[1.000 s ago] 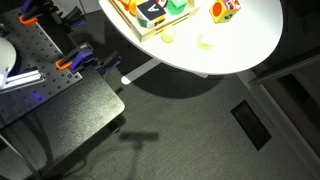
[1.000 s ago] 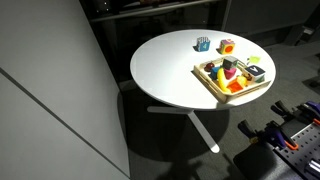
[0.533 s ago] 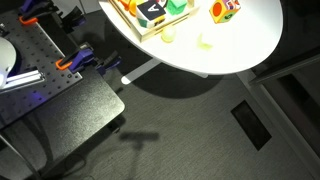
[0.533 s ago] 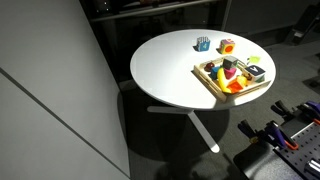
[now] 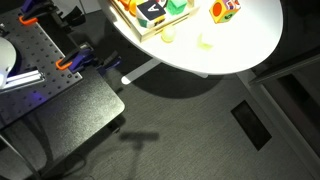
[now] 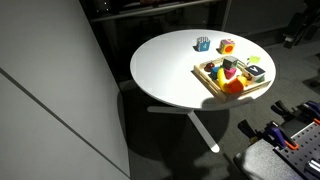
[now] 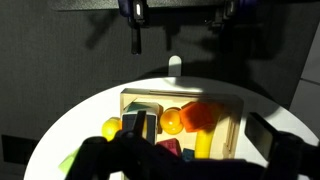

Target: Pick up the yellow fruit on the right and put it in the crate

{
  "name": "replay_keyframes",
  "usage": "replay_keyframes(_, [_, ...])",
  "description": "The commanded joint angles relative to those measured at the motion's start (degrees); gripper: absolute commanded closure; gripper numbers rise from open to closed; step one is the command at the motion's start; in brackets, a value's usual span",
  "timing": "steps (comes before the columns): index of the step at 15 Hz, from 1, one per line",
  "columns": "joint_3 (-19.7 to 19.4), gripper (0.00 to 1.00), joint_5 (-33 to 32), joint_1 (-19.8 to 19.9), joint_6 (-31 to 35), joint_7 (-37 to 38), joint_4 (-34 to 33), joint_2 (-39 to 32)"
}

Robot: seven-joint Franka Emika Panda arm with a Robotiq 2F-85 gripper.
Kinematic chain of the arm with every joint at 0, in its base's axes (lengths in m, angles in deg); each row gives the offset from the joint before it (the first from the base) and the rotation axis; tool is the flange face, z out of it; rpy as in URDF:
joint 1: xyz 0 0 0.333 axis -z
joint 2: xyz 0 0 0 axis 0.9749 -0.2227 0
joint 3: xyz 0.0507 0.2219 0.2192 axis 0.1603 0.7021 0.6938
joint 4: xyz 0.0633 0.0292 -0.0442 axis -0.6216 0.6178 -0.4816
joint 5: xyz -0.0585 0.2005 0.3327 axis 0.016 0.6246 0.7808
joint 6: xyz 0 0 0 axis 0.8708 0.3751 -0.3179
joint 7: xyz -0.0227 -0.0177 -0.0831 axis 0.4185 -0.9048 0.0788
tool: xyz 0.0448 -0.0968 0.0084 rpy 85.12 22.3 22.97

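Note:
The crate (image 5: 140, 22) is a tan wooden box full of coloured toys on the round white table (image 5: 240, 45). It also shows in the other exterior view (image 6: 233, 78) and the wrist view (image 7: 235, 105). The yellow fruit (image 5: 168, 35) lies on the table just beside the crate, and in the wrist view (image 7: 110, 128) it is at the crate's left side. My gripper (image 7: 206, 136) hovers above the crate, open and empty, with its dark fingers wide apart. It touches neither the fruit nor the crate.
A flatter, greener-yellow fruit (image 5: 205, 42) lies further from the crate and shows in the wrist view (image 7: 68, 162). An orange-and-red toy (image 5: 225, 10) and a small blue object (image 6: 203, 44) stand on the table. The table edge drops to a dark floor.
A dark shape at the top right edge of an exterior view has shifted slightly upward. The fruits, the crate and the toys have not moved.

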Motion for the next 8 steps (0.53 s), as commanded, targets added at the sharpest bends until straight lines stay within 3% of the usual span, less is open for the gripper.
replay_keyframes(1, [-1.59, 0.00, 1.46, 1.02, 0.95, -2.03, -3.49, -5.60])
replay_keyframes(8, [-4.36, 0.00, 2.55, 3.06, 7.28, -2.93, -5.99, -12.34])
